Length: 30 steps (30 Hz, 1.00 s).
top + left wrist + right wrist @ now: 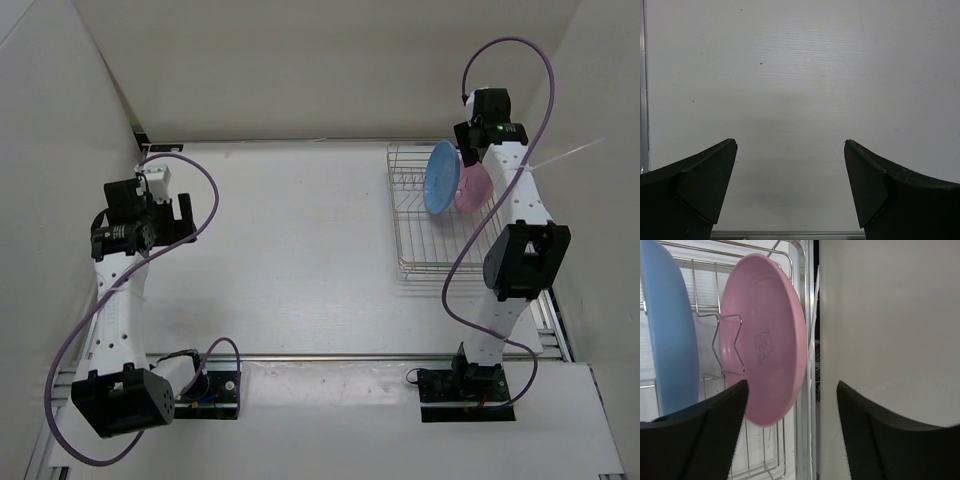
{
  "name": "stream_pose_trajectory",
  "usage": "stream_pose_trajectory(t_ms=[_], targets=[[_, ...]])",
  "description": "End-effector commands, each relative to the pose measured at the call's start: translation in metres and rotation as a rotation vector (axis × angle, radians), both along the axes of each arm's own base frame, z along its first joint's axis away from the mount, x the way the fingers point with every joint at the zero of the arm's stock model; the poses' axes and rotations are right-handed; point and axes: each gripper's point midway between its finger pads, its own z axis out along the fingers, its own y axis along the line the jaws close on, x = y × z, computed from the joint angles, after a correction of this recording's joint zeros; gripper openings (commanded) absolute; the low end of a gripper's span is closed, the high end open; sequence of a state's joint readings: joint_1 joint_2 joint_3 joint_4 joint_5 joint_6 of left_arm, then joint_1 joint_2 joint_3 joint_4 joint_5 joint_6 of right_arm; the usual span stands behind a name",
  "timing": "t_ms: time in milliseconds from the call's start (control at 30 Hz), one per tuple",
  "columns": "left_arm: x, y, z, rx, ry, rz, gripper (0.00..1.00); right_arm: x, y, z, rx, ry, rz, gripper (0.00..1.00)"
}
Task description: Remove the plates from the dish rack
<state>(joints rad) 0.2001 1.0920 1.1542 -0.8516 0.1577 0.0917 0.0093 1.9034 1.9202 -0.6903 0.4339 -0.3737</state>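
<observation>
**Inspector:** State of the left fingers?

**Recorder:** The left fingers [790,145] stand wide apart. Nothing is between them and nothing is touched. Only the bare white worktop [300,240] lies below them.

**Inspector:** And the right fingers?

**Recorder:** The right fingers [792,382] are apart, not clamped. The lower rim of the small round pink plastic plate [770,340] shows in the gap between them, nearer the finger on the left of the wrist view. I cannot tell whether that finger touches the rim.

**Inspector:** Count of plates?

**Recorder:** Two. There is the pink one and one small round light blue plastic plate [667,330], which stands beyond the pink one on that same finger's side. Both stand on edge, apart from each other.

**Inspector:** Their location?

**Recorder:** Both are in the rectangular silver wire dish rack [420,250], of which there is one. It is directly ahead of the right fingers and well apart from the left fingers. A bent wire upright crosses the pink plate's face. A pale wall panel [890,315] stands past the other finger.
</observation>
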Motion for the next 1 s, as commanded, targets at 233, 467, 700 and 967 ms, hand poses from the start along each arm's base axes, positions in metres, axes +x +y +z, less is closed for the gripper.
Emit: stream_pose_trajectory(t_ms=[233,467,700,967], targets=[[0.012,-0.008,0.008,-0.003,-0.047,-0.053,1.00,0.024,-0.015,0.010,-0.076,-0.069,-0.056,0.48],[0.013,-0.005,0.012,0.013,-0.055,-0.051,1.00,0.022,-0.017,0.001,-0.101,-0.053,-0.088,0.42],[0.014,-0.004,0.009,0.017,-0.044,-0.045,1.00,0.020,-0.020,-0.013,-0.112,-0.017,-0.109,0.37],[0.016,0.000,0.011,0.031,-0.054,-0.031,1.00,0.017,-0.022,-0.016,-0.113,-0.004,-0.133,0.13]])
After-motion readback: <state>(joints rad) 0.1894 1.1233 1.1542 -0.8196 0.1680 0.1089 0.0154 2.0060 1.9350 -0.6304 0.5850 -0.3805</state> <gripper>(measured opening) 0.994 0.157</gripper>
